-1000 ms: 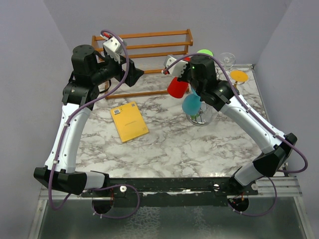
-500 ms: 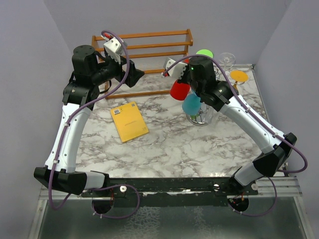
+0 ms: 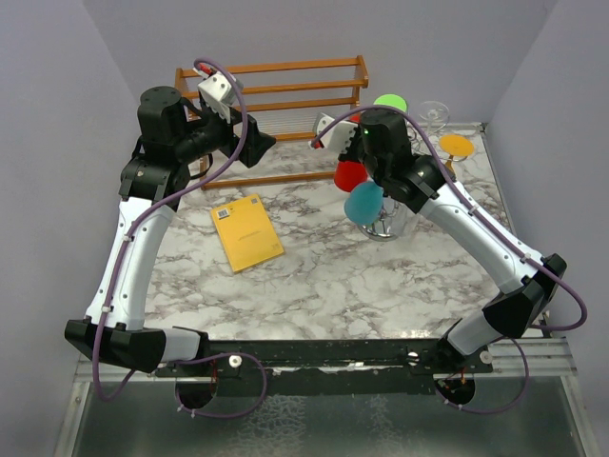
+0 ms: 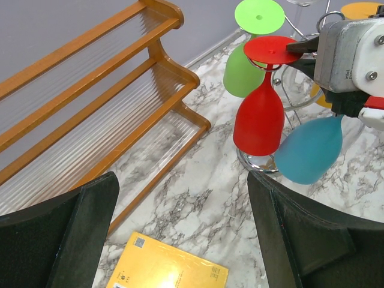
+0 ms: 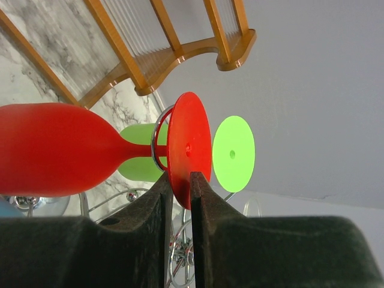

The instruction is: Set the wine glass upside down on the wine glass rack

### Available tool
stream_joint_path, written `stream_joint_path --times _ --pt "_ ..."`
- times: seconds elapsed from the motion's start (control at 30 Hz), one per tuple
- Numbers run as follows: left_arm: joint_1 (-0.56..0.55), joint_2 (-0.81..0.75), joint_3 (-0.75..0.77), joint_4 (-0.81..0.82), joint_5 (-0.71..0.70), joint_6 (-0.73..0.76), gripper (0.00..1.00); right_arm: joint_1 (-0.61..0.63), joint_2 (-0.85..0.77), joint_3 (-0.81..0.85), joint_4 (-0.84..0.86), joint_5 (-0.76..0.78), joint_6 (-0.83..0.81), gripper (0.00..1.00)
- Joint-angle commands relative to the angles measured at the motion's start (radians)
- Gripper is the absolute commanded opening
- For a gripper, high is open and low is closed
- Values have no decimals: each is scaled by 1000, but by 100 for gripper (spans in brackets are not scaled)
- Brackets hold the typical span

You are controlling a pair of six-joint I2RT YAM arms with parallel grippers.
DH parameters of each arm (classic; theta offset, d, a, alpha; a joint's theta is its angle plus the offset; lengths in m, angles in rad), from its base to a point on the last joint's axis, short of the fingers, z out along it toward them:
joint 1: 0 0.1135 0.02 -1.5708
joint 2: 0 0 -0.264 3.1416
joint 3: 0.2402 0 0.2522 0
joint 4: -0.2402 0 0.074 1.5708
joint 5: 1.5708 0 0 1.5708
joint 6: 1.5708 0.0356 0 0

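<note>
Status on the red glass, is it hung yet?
Nearly. Done: green glass and blue glass hang upside down on the rack. In hand: the right pincer is shut on the foot of the red glass, which is inverted with its stem inside a wire loop. Left: open the pincer and back away. The left pincer is open, empty.

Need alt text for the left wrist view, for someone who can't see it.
A red wine glass hangs upside down at a silver wire rack, its foot pinched by the right hand at upper right. A green glass and a blue glass hang beside it; a wooden shelf stands at left and a yellow booklet lies on the marble table.
</note>
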Motion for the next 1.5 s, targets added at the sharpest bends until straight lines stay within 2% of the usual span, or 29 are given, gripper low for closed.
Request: stream_joint_path --times 0.0,0.57,1.47 --pt "5 -19 -8 -6 33 12 91 7 12 15 3 32 -12 19" --pt "5 -17 -11 -2 33 12 91 6 -15 4 1 55 -22 27" --pt "5 -11 -9 -3 32 17 91 5 -47 3 -17 49 -19 31"
